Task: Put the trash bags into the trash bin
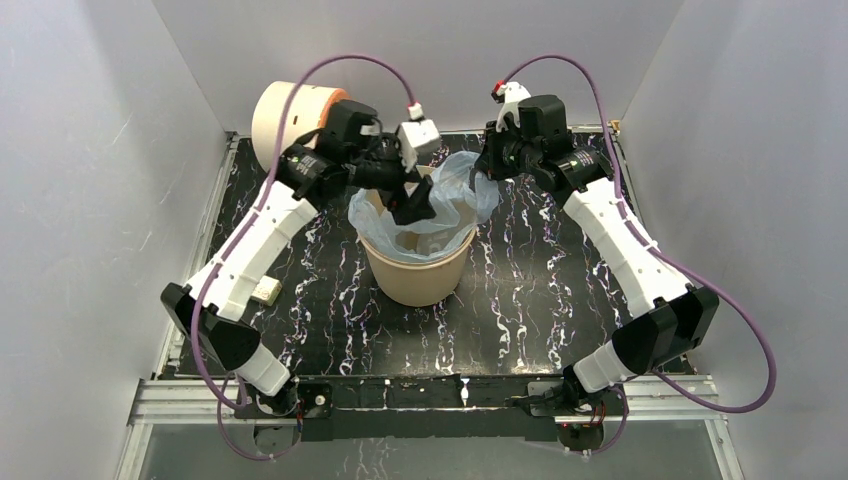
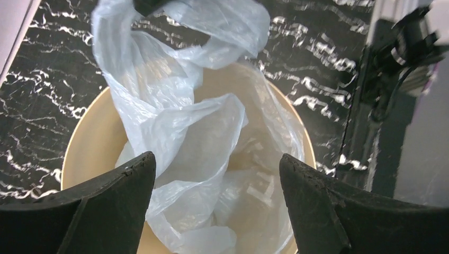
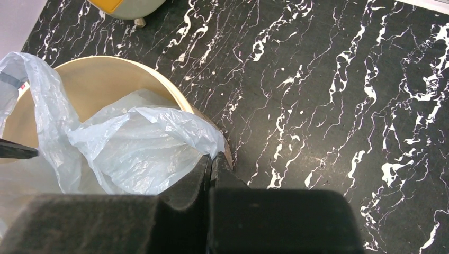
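Note:
The tan trash bin [image 1: 415, 285] stands mid-table. The pale blue trash bag [image 1: 455, 185] lies partly inside it, spilling over the far right rim. My left gripper [image 1: 415, 210] hovers over the bin's mouth, open, with nothing between its fingers. In the left wrist view the gripper [image 2: 217, 161] frames the crumpled bag [image 2: 174, 121] and the bin's inner wall [image 2: 90, 137]. My right gripper [image 1: 485, 170] sits at the bin's far right edge, shut on a corner of the bag. In the right wrist view the closed gripper [image 3: 213, 156] pinches the bag [image 3: 143, 143] beside the bin [image 3: 106, 79].
A cream drum with an orange face [image 1: 285, 110] lies at the back left, also showing as the drum [image 3: 127, 5] in the right wrist view. A small white box [image 1: 265, 291] rests by the left arm. Grey walls close in on both sides.

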Action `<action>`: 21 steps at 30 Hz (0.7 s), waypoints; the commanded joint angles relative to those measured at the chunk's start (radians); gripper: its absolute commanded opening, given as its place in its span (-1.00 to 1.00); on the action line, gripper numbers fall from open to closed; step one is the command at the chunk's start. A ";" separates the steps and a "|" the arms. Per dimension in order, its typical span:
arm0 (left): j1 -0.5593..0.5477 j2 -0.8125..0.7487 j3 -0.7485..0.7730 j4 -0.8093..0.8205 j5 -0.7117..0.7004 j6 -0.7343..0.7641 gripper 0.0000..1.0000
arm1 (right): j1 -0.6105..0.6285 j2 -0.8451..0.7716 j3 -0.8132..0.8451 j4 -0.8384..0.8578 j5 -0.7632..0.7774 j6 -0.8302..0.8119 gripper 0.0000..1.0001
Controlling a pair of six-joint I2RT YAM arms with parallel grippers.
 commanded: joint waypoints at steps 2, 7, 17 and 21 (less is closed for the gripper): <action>-0.065 0.028 0.083 -0.227 -0.138 0.204 0.68 | -0.004 -0.008 0.005 0.041 -0.022 0.023 -0.94; -0.146 0.068 0.078 -0.288 -0.314 0.263 0.68 | -0.004 -0.007 0.016 0.043 -0.036 0.040 -0.94; -0.198 0.145 0.069 -0.261 -0.402 0.276 0.19 | -0.004 -0.014 0.005 0.041 -0.051 0.048 -0.83; -0.197 0.136 0.052 -0.213 -0.549 0.214 -0.81 | -0.004 -0.015 0.011 0.015 -0.004 0.057 -0.81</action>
